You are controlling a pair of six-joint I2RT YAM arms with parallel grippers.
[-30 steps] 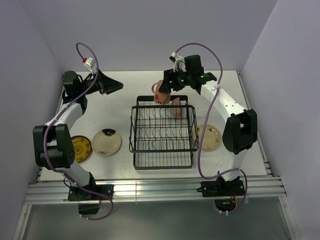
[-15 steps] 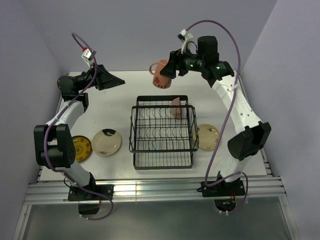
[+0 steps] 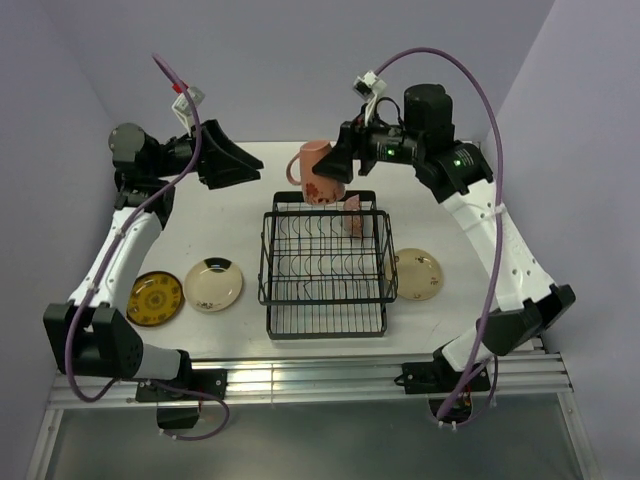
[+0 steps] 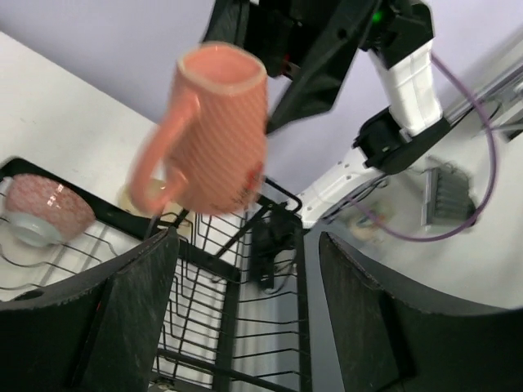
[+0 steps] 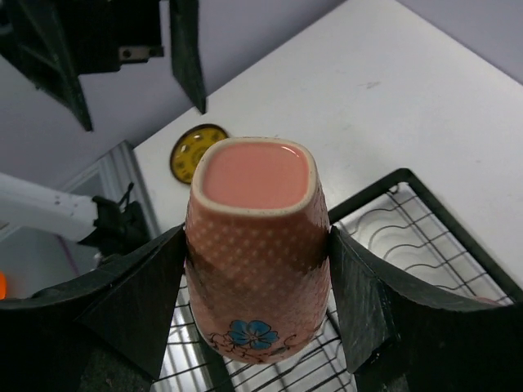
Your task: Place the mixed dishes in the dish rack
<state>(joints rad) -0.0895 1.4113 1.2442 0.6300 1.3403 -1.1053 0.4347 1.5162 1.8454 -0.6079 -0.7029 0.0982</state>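
From the top view, my right gripper is clamped wide on the mug and holds it in the air over the far rim of the rack. I judge that height is there to clear the wires before lowering. The bowl already sits in the rack's far right corner, just beside where the mug hangs. My left gripper hovers past the far left corner with its jaws apart and nothing in them, turned towards the mug. That looks like a standby or handover pose. The yellow plate and left cream plate lie flat left of the rack. The right cream plate lies just beside its right side. None of the three is loaded yet.

In the left wrist view, both left fingers stand well apart and are empty. The mug is tilted, with its handle towards the bowl.

In the right wrist view, the right fingers press the mug's two sides, above the rack's wires. This side grip should let it go down clean.
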